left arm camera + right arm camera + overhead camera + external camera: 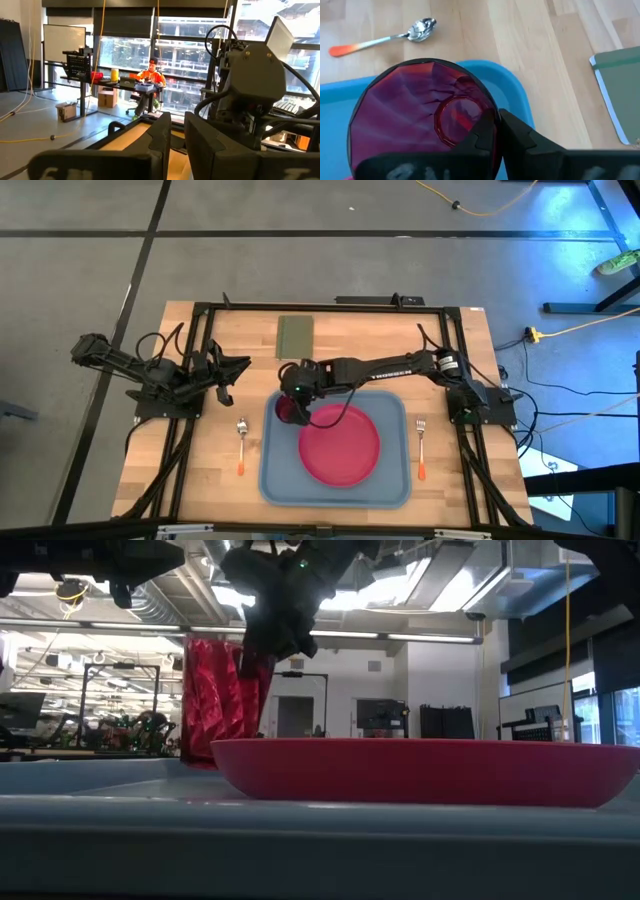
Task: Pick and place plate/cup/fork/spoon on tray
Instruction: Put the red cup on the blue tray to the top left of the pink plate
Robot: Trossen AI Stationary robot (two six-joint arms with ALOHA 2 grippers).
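The light-blue tray (392, 485) lies in the middle of the table with the pink-red plate (340, 446) resting flat in it. My right gripper (298, 398) is shut on the dark red cup (287, 409) over the tray's far left corner. The cup stands upright in the low view (212, 700), behind the plate (420, 768). The spoon (242, 444) lies on the wood left of the tray and also shows in the right wrist view (385, 39). The fork (421, 446) lies right of the tray. My left gripper (226, 377) is slightly open and empty at the table's left. My right gripper pinches the cup's rim (492, 111) on one side, one finger inside the cup and one outside. The fingers come from above, pointing down. The cup hangs upright, mouth up, with its base at or just above the tray floor; which of the two, I cannot tell.
An olive-green pad (295, 335) lies on the wood beyond the tray's far edge and shows in the right wrist view (620, 90). The plate fills most of the tray's middle and right. A person sits at a desk (150, 80) far off in the room.
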